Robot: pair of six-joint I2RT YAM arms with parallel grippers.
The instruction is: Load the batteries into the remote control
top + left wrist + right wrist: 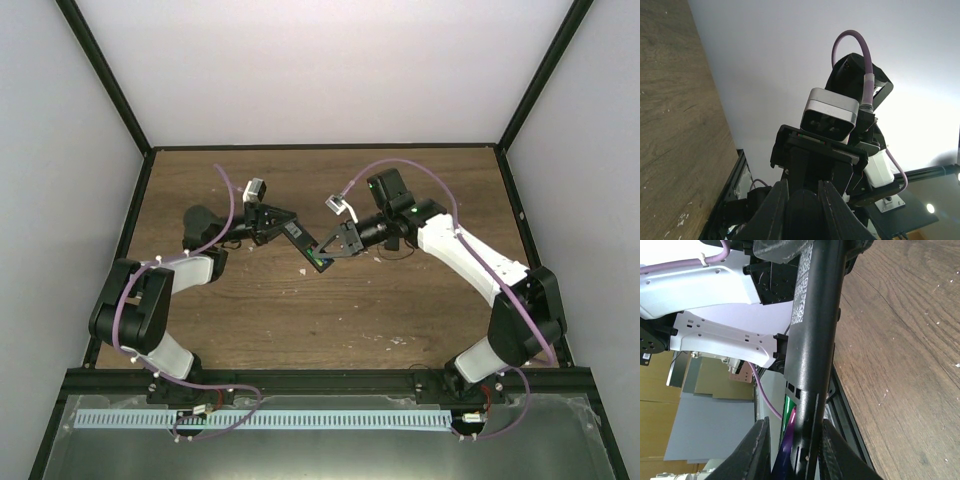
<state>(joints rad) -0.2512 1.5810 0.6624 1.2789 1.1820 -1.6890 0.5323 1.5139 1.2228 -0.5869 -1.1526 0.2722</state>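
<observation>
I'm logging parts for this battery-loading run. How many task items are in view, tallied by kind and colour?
remote control: 1
green battery: 1
blue-purple battery: 1
Total: 3

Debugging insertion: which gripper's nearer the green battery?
Right. Right gripper straddles the end of the slim black rectangular remote control beside the green cylindrical battery; left gripper holds the opposite end.
</observation>
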